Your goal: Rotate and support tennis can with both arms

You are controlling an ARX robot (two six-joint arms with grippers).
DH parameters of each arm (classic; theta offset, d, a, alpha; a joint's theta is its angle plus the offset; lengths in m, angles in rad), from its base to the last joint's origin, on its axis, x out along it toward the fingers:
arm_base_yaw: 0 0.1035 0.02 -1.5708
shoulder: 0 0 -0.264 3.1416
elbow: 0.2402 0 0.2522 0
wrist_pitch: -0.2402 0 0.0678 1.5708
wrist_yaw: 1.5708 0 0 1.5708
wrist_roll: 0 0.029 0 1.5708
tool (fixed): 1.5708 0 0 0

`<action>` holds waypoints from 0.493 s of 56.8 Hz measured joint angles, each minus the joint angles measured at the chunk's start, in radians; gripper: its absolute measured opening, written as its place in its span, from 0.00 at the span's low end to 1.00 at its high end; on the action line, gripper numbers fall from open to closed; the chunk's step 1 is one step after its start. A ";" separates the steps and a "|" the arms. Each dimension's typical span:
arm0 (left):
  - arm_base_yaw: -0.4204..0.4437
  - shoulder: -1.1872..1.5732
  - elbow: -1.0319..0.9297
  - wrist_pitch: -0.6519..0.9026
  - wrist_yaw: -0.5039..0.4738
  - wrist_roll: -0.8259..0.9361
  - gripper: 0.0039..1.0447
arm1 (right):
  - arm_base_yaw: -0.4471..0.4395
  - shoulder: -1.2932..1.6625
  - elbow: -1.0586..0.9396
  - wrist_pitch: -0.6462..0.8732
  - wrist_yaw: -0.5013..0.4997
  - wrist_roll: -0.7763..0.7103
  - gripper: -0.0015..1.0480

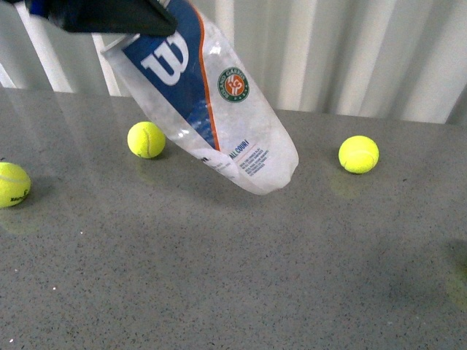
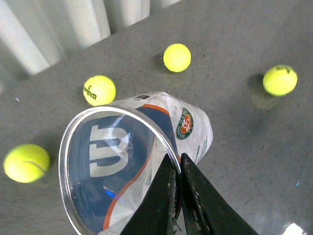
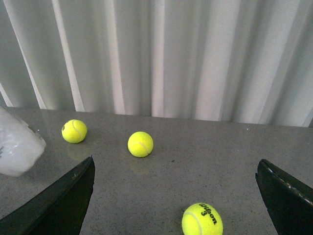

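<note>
Tennis can (image 1: 211, 109): steeply tilted, metal rim pinched by left gripper (image 2: 178, 159); base slants down toward right gripper (image 3: 174, 164), spread wide, empty, well off to the right.

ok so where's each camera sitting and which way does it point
Front: on the body, facing ahead over the table at the tilted can; left arm at top.
Left wrist: above the can's mouth, looking down; left gripper pinches its rim.
Right wrist: low, facing the curtain; open right gripper.
All three show the can.
</note>
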 joint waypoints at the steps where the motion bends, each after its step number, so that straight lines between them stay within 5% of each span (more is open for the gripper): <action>1: -0.010 -0.007 0.024 -0.042 -0.010 0.036 0.03 | 0.000 0.000 0.000 0.000 0.000 0.000 0.93; 16: -0.194 0.026 0.106 -0.247 -0.299 0.684 0.03 | 0.000 0.000 0.000 0.000 0.000 0.000 0.93; 28: -0.282 0.147 0.093 -0.130 -0.343 0.791 0.03 | 0.000 0.000 0.000 0.000 0.000 0.000 0.93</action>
